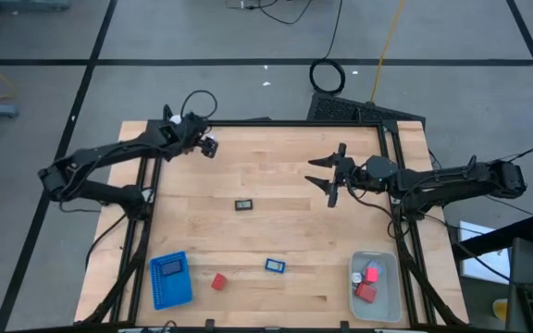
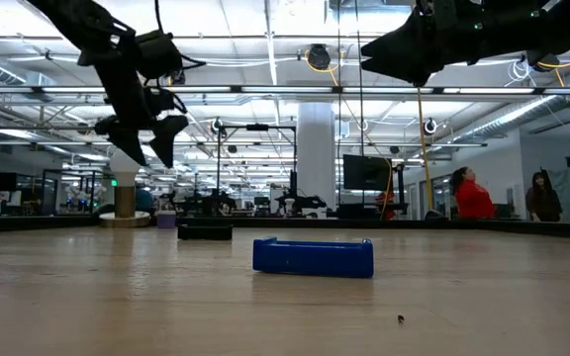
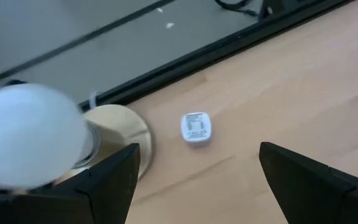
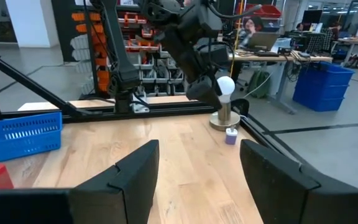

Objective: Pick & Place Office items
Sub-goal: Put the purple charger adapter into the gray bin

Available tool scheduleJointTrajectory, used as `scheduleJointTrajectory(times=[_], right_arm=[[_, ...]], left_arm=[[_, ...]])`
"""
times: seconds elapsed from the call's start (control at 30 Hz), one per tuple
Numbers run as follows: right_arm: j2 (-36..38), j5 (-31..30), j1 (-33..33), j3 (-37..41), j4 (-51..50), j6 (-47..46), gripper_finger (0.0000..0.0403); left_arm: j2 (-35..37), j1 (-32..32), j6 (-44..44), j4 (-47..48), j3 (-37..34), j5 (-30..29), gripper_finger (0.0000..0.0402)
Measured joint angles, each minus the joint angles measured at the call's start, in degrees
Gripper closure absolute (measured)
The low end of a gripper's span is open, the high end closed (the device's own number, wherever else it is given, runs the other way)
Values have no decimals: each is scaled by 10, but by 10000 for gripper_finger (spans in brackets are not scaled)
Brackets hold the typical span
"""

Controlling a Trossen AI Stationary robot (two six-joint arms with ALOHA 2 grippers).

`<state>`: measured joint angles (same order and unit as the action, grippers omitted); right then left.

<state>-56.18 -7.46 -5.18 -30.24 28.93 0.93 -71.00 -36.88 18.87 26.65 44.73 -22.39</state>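
My left gripper (image 3: 197, 186) hangs open above the table's far left corner (image 1: 204, 141), pointing slantwise down. A small whitish square piece (image 3: 196, 128) lies flat on the wood just beyond its fingertips, untouched. My right gripper (image 1: 332, 178) hovers open and level over the right half, holding nothing (image 4: 197, 180). A black rectangular piece (image 1: 244, 204) lies mid-table. A blue piece (image 1: 275, 265) and a red block (image 1: 218, 281) lie near the front edge.
A white ball on a round tan base (image 3: 36, 146) stands right beside my left gripper's finger. A blue ribbed tray (image 1: 169, 282) sits front left, and a pale bin (image 1: 378, 301) holding red blocks sits front right. A black frame (image 1: 294, 123) borders the table's far edge.
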Motion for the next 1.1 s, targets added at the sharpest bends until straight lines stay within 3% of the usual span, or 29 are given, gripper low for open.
scheduleJointTrajectory(times=[0.1,0.47,1.1], right_arm=[[0,0,0,0,0,-2,183],[0,0,0,0,0,-2,183],[0,0,0,0,0,-18,183]], left_arm=[[-15,-29,-8,-1,0,46,69],[-64,-94,-27,-46,0,104,69],[-149,-104,-11,-111,0,118,69]])
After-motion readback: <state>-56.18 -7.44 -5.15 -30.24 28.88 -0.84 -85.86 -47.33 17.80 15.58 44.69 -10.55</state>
